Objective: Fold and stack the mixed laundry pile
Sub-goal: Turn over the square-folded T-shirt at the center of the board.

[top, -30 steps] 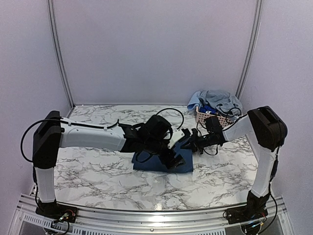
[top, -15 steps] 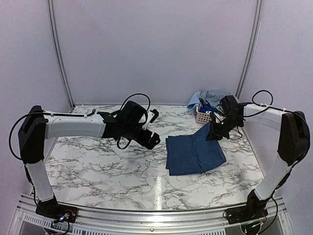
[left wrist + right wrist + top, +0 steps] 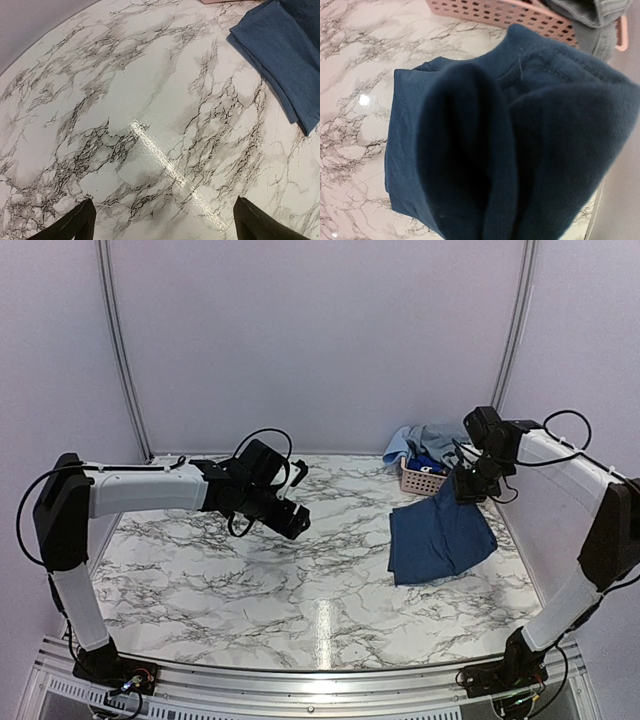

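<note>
A folded dark navy shirt (image 3: 438, 542) lies on the marble table at the right, its far corner lifted. My right gripper (image 3: 467, 486) is shut on that corner. In the right wrist view the navy shirt (image 3: 520, 140) covers the middle and right of the frame and hides the fingers. The rest of the mixed laundry pile (image 3: 440, 443), grey-blue and bright-blue pieces, sits heaped in the pink basket (image 3: 422, 480) just behind. My left gripper (image 3: 292, 521) hovers open over bare marble left of centre. Its wrist view shows the left gripper (image 3: 165, 227) empty and the shirt's edge (image 3: 285, 55) at upper right.
The pink basket's perforated wall (image 3: 520, 15) runs close behind the held shirt, with a grey garment (image 3: 595, 15) hanging over its rim. The right wall and table edge lie just beyond the shirt. Marble table (image 3: 200, 570) stretches bare to the left.
The right gripper has dragged the navy shirt rightward and back toward the basket, lifting one corner. The left gripper has let go of it and drawn away to the left, open.
</note>
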Robot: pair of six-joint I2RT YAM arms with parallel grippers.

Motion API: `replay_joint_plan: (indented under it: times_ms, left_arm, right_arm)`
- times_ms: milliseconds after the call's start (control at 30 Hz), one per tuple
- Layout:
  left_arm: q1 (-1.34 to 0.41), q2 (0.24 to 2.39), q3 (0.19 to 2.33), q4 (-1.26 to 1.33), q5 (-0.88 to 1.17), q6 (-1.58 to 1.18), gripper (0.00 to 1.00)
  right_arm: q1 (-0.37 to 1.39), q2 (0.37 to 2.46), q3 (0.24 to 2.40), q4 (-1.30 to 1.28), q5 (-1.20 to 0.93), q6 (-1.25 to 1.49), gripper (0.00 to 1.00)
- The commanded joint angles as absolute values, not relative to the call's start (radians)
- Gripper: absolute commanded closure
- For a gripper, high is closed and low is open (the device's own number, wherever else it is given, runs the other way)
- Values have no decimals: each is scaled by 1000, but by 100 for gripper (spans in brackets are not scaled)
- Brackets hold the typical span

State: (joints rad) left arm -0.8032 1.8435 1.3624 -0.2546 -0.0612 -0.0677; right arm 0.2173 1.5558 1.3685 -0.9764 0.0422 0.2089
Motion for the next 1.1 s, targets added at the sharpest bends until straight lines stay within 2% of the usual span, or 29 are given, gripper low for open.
replay_joint_plan:
  times_ms: [0,267,433,633,767,800,833,933,1000,1067]
  left_arm:
    - [-781,1779,1367,-301,-61,-75,1]
    - [-739,1778,1396,-367,-74,-68,1]
    - [-697,1751,1388,-390,-70,-86,1]
    - [-656,1707,1336,-390,-53,-139,1]
    - [-609,1666,1287,-383,-28,-207,1]
    - [-595,1652,1273,-378,-26,-224,1]
    - [-580,1636,1257,-371,-23,-241,1]
    - [-527,1579,1203,-327,26,-306,1]
    - [-503,1552,1173,-296,71,-339,1]
    - [-499,1542,1155,-272,118,-353,1]
  right_arm:
    - [207,1507,1486,-1022,212,214,100]
    - [224,1567,1694,-1145,338,184,100]
    - [400,1747,1896,-1263,334,202,100]
    - [599,1983,1976,-1228,149,266,100]
    - [730,2157,2075,-1149,-78,325,100]
    - [755,2192,2110,-1123,-151,341,92]
    - [777,2228,2136,-1082,-244,353,74]
    - [798,2233,2167,-935,-463,392,45]
    - [781,2199,2160,-865,-535,396,34]
    - [737,2145,2106,-814,-570,380,31]
